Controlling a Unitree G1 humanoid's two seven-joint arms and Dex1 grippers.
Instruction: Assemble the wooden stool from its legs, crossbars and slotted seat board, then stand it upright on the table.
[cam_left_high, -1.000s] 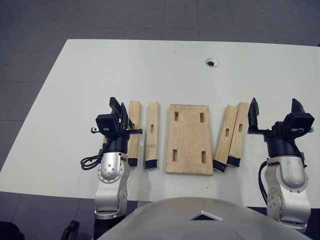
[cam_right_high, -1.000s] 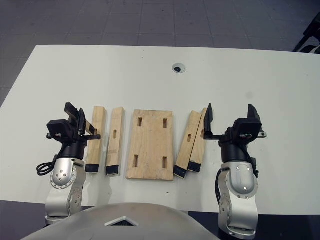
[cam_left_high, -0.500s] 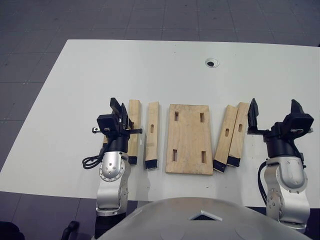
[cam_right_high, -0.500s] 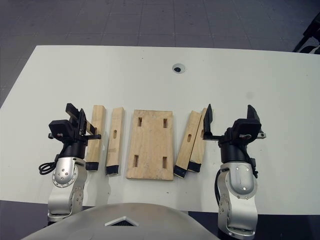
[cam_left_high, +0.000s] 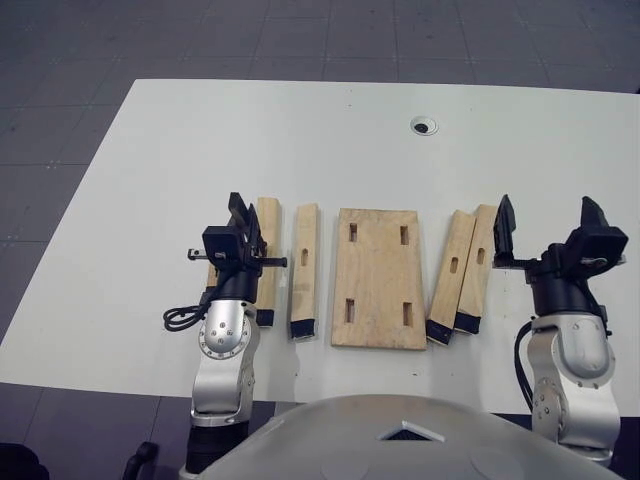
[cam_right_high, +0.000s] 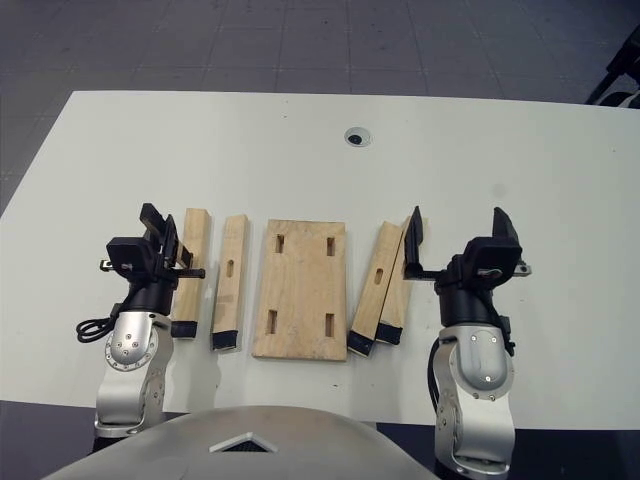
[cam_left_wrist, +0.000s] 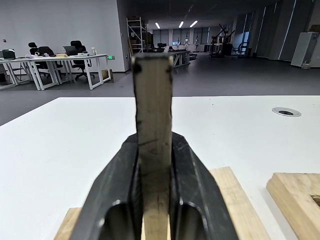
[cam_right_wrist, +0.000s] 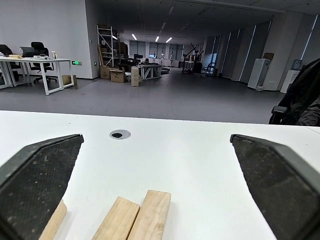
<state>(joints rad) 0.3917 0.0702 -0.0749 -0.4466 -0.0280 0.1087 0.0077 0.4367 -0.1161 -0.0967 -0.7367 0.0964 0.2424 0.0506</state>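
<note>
The slotted seat board (cam_left_high: 378, 277) lies flat mid-table. Two wooden legs (cam_left_high: 268, 255) (cam_left_high: 304, 268) lie left of it, and two more (cam_left_high: 450, 272) (cam_left_high: 478, 262) lie right of it, all with dark ends toward me. My left gripper (cam_left_high: 243, 225) hovers at the outer left leg's edge, shut on a thin wooden crossbar (cam_left_wrist: 154, 125) that stands on edge between its fingers. In the left wrist view, that leg (cam_left_wrist: 235, 195) lies just beneath. My right gripper (cam_left_high: 548, 215) stands open, just right of the right-hand legs, holding nothing.
The white table (cam_left_high: 330, 150) stretches far behind the parts, with a round cable hole (cam_left_high: 424, 125) at the back. A black cable (cam_left_high: 182, 320) loops beside my left wrist. The table's near edge runs close in front of the parts.
My left gripper has shifted slightly right, closer over the outer left leg. The right arm and the other wooden parts on the table have stayed put, but that leg has slid slightly away from me.
</note>
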